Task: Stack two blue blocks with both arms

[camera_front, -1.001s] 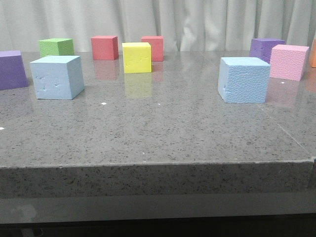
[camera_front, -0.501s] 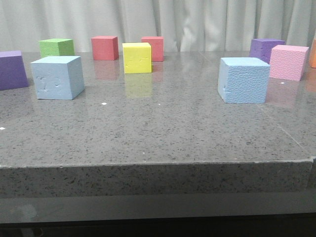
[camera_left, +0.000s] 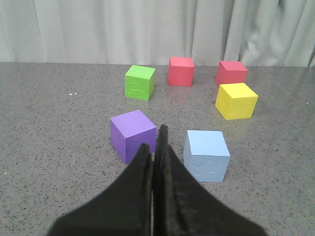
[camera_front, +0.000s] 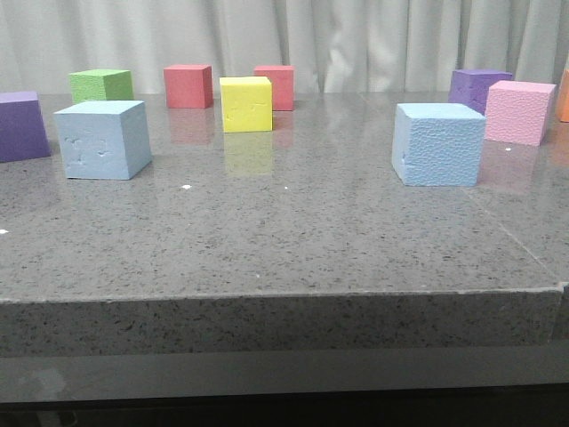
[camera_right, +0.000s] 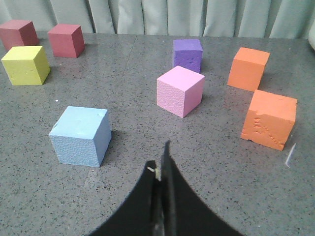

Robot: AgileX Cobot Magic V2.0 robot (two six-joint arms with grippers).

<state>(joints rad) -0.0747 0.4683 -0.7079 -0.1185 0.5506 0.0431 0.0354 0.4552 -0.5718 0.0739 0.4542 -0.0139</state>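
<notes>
The smoother blue block with small dents (camera_front: 102, 139) stands on the table at the left; it also shows in the left wrist view (camera_left: 206, 155), beside a purple cube (camera_left: 133, 134). The pebbled blue block (camera_front: 438, 143) stands at the right, and shows in the right wrist view (camera_right: 80, 135). Neither gripper shows in the front view. My left gripper (camera_left: 153, 142) is shut and empty, back from the dented block. My right gripper (camera_right: 161, 162) is shut and empty, back from the pebbled block.
On the grey stone table (camera_front: 284, 231) stand a purple cube (camera_front: 21, 125), a green cube (camera_front: 101, 85), two red cubes (camera_front: 188, 85), a yellow cube (camera_front: 246, 103), another purple cube (camera_front: 478, 88), a pink cube (camera_front: 520, 111), and two orange cubes (camera_right: 268, 119). A curtain hangs behind.
</notes>
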